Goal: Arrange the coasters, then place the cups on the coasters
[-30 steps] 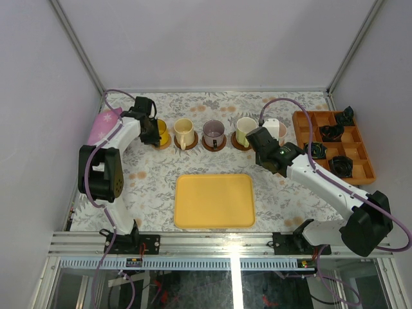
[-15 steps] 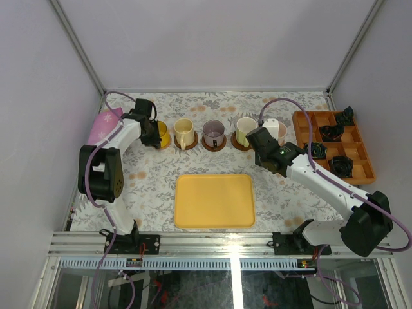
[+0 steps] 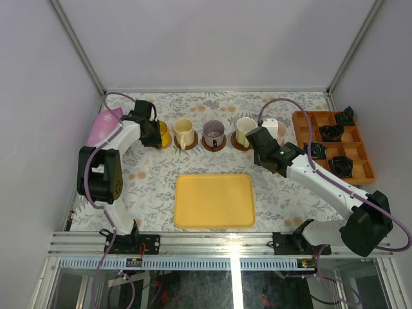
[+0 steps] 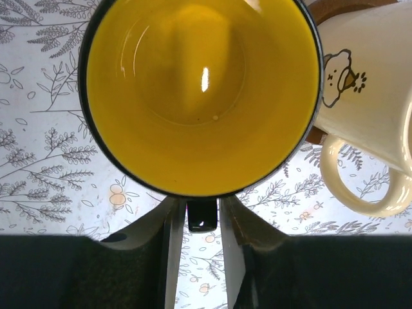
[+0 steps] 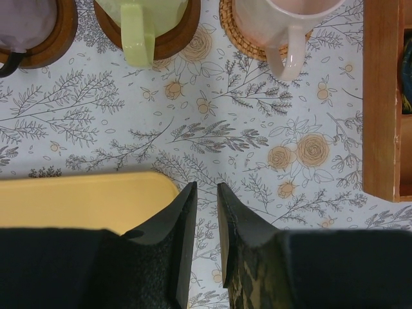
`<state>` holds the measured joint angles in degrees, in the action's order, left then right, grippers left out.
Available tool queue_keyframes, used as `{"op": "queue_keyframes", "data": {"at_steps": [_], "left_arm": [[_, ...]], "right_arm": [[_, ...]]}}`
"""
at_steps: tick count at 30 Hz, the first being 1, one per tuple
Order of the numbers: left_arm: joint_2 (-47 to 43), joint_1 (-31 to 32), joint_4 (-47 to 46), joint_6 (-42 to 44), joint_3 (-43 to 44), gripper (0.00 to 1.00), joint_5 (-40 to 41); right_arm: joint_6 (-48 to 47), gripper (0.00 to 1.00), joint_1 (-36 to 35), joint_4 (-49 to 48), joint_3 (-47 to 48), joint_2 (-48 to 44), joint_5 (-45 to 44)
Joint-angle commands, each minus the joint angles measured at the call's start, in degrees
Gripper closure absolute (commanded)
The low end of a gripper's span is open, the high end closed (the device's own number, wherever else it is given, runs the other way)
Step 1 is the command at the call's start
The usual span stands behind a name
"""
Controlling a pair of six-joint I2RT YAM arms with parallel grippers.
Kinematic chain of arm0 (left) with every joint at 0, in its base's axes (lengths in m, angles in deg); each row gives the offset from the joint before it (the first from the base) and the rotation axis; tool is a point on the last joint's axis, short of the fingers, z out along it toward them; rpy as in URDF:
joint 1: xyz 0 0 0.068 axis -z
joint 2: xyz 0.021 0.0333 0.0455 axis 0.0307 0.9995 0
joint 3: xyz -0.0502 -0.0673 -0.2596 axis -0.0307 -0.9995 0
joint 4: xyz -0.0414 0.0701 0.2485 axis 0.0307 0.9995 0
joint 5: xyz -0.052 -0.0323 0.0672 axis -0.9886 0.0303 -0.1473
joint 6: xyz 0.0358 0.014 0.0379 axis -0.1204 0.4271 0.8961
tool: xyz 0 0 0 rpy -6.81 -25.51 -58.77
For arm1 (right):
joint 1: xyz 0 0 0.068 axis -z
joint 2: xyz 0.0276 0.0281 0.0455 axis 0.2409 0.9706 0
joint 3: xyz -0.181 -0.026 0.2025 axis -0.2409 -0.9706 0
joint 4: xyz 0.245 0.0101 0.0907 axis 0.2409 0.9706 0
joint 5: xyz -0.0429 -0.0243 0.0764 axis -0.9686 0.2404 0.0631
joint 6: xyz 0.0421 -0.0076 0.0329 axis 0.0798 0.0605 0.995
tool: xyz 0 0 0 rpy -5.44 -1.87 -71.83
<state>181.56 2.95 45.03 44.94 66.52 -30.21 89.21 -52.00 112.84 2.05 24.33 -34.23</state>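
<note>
Nearest, low in the overhead frame, the yellow tray point(image 3: 214, 201) lies on the flowered desk point(image 3: 154, 180). Just past its upper right corner the right hand point(image 5: 206, 187) hovers, fingers a slit apart, holding nothing. Farther back five cups point(image 3: 213, 133) stand in a row on coasters point(image 3: 213, 146). At upper left the left hand point(image 4: 201, 201) straddles the yellow cup point(image 4: 199, 90) by its handle; whether it grips, I can't tell.
</note>
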Motion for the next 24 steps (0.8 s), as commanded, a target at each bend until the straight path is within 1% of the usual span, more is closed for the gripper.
{"op": "queue_keyframes", "data": {"at_steps": [1, 2, 3, 6, 7, 14, 24], "left_arm": [[-3.49, -0.51, -3.44, -0.10, -0.96, 0.61, 0.29], [-3.73, -0.52, -3.20, -0.12, -1.13, 0.54, 0.63], [-4.01, -0.54, -2.98, -0.14, -1.21, 0.49, 1.00], [-4.86, -0.53, -2.38, -0.30, -1.69, 0.38, 1.79], [-5.14, -0.50, -2.25, -0.31, -1.80, 0.36, 1.93], [-6.52, -0.55, -1.15, -0.49, -2.69, 0.33, 3.04], [-7.06, -0.52, 0.33, -0.66, -3.86, 0.32, 7.88]], "right_arm": [[0.43, 0.74, 0.45, -1.71, 0.01, -0.23, 0.67], [0.38, 0.74, 0.45, -1.76, -0.10, -0.23, 0.79], [0.31, 0.74, 0.45, -1.83, -0.05, -0.16, 0.86], [0.29, 0.74, 0.45, -1.93, -0.21, -0.06, 1.06], [0.27, 0.74, 0.45, -2.01, -0.34, -0.06, 1.11], [0.51, 0.74, 0.49, -2.19, -1.02, -0.71, 1.13], [0.63, 0.74, 0.45, -2.67, -1.54, -0.96, 1.69]]}}
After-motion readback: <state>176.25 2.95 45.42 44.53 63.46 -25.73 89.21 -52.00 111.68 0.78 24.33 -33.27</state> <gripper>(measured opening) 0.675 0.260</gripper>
